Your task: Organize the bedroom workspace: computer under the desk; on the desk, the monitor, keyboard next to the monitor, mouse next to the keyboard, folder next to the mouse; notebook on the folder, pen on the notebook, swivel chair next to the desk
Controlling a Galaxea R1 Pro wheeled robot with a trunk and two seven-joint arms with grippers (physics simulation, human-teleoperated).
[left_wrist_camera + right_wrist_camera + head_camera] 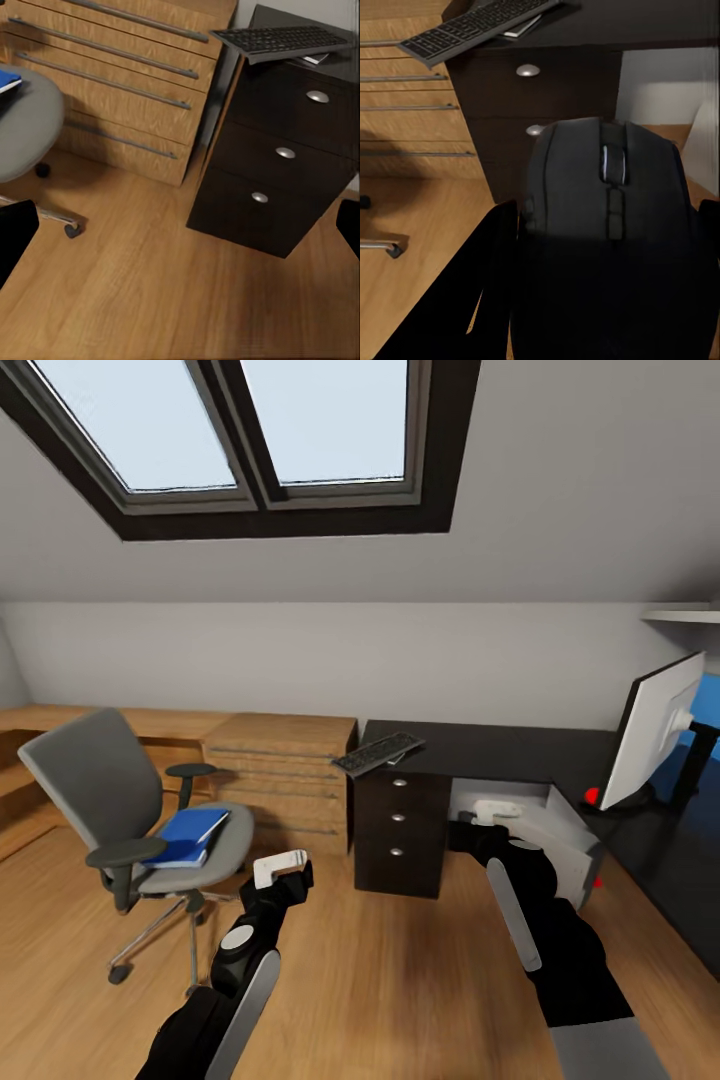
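Right fingers: I am clenching the mouse (611, 225) in my right gripper (497, 812); in the right wrist view it is sitting big and black between my dark fingers (450, 300), wheel side up.
Left fingers: my left gripper (280, 868) is hanging released over the bare floor (380, 980), carrying nothing.
Where the mouse is going: I am holding it low in front of the computer (560, 830), under the edge of the desk (500, 745), not yet above the black top.
Risk, knocking: lifting straight from here, I am risking the desk edge or the monitor (655, 730), which is standing just beside my path.
Risk, keyboard: the keyboard (378, 753) is overhanging the corner above the black drawer cabinet (400, 830), with something flat under it; a brush from my arm is likely to tip it off.
Risk, slipping: the mouse is rounded and smooth, so I judge it may be twisting out if I swing quickly.
Left side: the folder (186, 836) is lying on the swivel chair (130, 810), near my left arm; a careless turn is likely to roll the chair away.
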